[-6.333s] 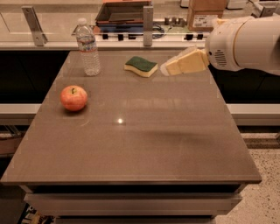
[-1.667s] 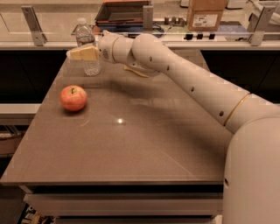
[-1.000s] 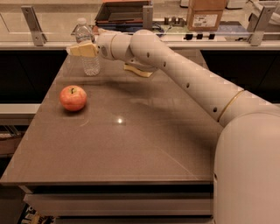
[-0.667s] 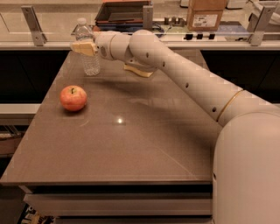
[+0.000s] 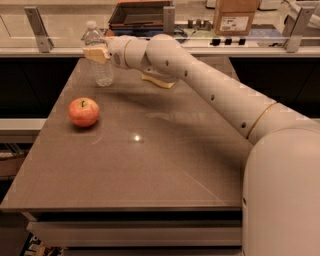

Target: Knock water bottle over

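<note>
The water bottle (image 5: 103,73), clear and ribbed with a white cap, stands upright at the far left of the brown table (image 5: 150,170). My gripper (image 5: 94,53) reaches in from the right on a long white arm and lies across the front of the bottle's upper body, touching it. Its tan fingers are closing, still about the bottle's width apart. They hide the bottle's label band.
A red apple (image 5: 83,111) sits left of centre, in front of the bottle. A yellow-green sponge (image 5: 159,81) lies mostly hidden under my arm at the back. Behind the table is a counter with a cardboard box (image 5: 235,15) and metal brackets (image 5: 38,21).
My arm has swung from the right side of the table over to the bottle, and now the gripper is holding still there while its fingers close. The bottle still stands.
</note>
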You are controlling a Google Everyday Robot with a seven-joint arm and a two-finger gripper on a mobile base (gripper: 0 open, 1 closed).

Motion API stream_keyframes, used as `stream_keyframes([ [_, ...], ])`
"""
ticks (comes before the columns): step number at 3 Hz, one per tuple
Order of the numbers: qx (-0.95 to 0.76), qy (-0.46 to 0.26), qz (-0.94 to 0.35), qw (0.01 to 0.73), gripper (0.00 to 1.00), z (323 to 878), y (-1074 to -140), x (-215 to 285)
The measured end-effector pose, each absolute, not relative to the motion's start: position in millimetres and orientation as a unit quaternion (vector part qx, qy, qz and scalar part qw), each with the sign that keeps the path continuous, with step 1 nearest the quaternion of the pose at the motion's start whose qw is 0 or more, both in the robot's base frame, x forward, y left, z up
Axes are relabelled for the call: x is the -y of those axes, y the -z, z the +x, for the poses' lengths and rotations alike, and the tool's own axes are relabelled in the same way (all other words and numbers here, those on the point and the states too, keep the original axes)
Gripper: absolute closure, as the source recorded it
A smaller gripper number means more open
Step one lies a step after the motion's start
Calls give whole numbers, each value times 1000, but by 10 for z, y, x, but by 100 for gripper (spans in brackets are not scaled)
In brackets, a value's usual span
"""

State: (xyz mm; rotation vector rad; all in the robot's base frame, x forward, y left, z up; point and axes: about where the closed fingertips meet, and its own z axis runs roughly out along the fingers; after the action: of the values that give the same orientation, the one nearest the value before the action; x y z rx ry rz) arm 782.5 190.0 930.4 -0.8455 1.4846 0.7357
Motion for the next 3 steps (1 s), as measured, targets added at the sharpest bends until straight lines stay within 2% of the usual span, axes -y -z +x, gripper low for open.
stream_keyframes([
  [1,-639,-318,-365,597,100,7817,-9301,-1924],
  [3,-653,-296,-368,592,100,7773,-9364,-1822],
])
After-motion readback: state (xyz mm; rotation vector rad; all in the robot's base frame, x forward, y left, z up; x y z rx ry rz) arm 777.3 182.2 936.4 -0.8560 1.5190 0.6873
